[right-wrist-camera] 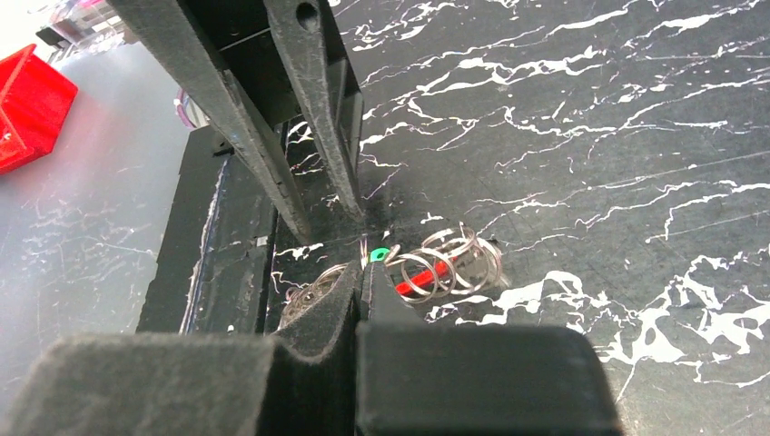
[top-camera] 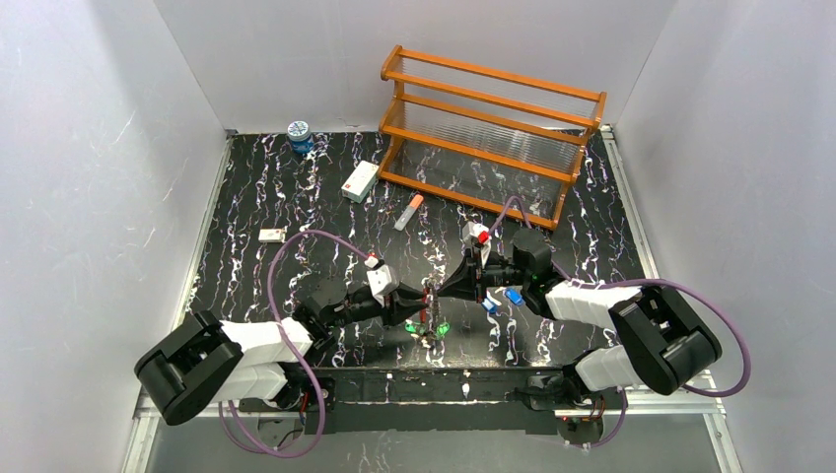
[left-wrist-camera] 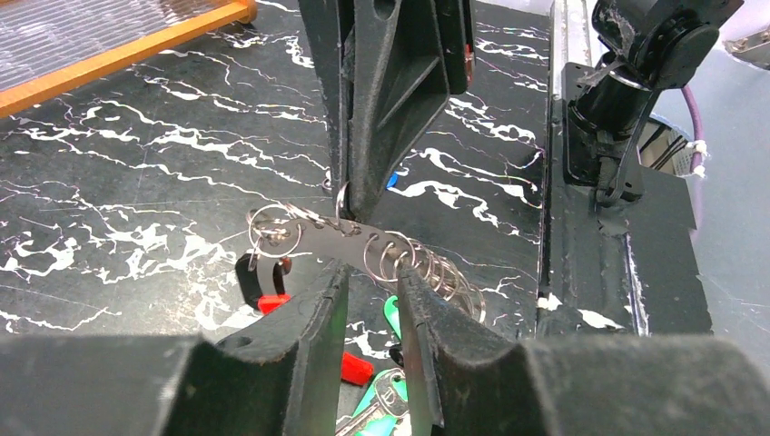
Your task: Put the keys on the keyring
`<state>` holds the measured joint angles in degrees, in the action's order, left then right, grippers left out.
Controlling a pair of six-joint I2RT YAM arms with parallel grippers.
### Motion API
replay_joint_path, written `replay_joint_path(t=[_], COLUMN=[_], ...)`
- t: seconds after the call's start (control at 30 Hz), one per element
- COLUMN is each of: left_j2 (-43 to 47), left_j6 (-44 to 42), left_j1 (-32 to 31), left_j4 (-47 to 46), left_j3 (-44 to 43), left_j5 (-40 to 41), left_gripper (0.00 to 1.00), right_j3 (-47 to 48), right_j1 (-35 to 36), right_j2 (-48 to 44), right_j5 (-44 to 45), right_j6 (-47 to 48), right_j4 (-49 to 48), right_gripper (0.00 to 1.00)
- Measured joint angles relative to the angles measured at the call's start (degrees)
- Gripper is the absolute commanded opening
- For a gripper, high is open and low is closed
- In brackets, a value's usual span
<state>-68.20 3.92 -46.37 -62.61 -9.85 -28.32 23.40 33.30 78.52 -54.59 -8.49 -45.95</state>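
Over the black marbled table (top-camera: 296,197) we see both arms meeting. The right gripper (left-wrist-camera: 350,204) is clamped on the keyring (left-wrist-camera: 363,241), held aloft. The left gripper (left-wrist-camera: 370,277) stands narrowly parted just beneath it (contact unclear). We judge the green keys (left-wrist-camera: 390,318) already threaded, while a blue key (top-camera: 513,296) lies loose, apparently still to add.

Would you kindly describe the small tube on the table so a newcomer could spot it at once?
Start at the orange rack at the back of the black table. Just before its left front corner lies the tube, to the right of a white box. It alone is a slim white stick with an orange end.
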Motion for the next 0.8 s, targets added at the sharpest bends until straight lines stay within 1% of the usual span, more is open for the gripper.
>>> replay_joint_path(t=[0.4,0.67,0.73,0.8], left_j2=[-2.4,-5.75,-6.36,-6.82], left_j6=[-0.04,0.61,0.81,1.07], left_j1=[-0.79,-1.07,-1.07,-1.09], left_j4=[-3.48,-4.92,-5.33,-5.95], left_j3=[-0.17,-2.08,-2.34,-2.36], left_j5=[1.03,1.38,1.53,1.57], left_gripper=[0.25,0.27,0.26,0.2], right_j3=[0.0,0.0,0.0,0.0], right_j1=[0.15,0.2,0.2,0.2], right_j2=[-0.17,-0.17,-0.17,-0.17], right_j5=[-1.97,-2.49,-2.58,-2.6], right_j6=[0.0,0.0,0.0,0.0], right_j4=[-0.9,-0.9,-0.9,-0.87], right_gripper=[0.01,0.01,0.01,0.01])
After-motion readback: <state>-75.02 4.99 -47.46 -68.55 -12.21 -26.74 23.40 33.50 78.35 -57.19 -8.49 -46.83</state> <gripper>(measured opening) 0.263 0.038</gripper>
